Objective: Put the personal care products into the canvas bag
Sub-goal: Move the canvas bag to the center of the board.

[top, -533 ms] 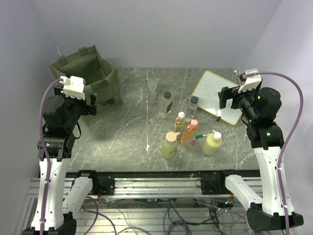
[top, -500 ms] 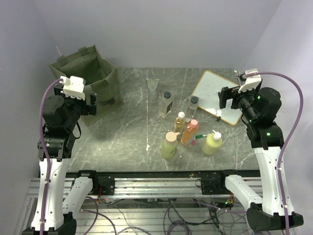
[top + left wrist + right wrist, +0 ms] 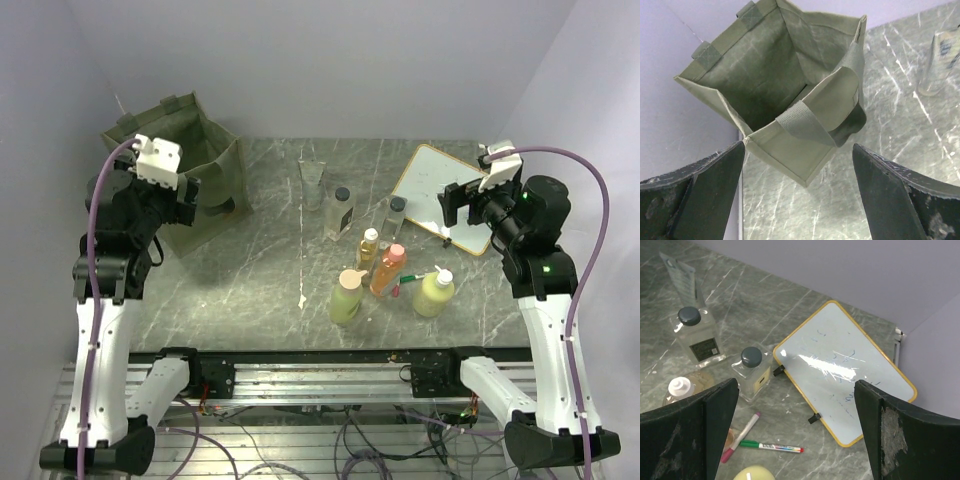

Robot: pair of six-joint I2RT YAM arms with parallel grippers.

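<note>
The olive-green canvas bag (image 3: 205, 140) stands open at the back left; its inside (image 3: 765, 75) shows nothing in it. My left gripper (image 3: 190, 200) hovers open just in front of the bag (image 3: 799, 146), holding nothing. The personal care products cluster mid-table: a clear tube (image 3: 313, 183), two clear dark-capped bottles (image 3: 340, 213) (image 3: 396, 216), an amber bottle (image 3: 369, 248), an orange bottle (image 3: 389, 270) and two pale yellow-green bottles (image 3: 348, 297) (image 3: 435, 292). My right gripper (image 3: 452, 205) hangs open and empty above the whiteboard's near edge (image 3: 796, 384), right of the dark-capped bottles (image 3: 752, 371) (image 3: 695, 335).
A wooden-framed whiteboard (image 3: 435, 185) lies at the back right (image 3: 845, 370). A green marker (image 3: 771, 446) and a pink-red marker (image 3: 742, 434) lie between the bottles. The side walls stand close to both arms.
My left arm has barely moved, staying by the bag. The right gripper has shifted slightly left. The bottles have not moved.
</note>
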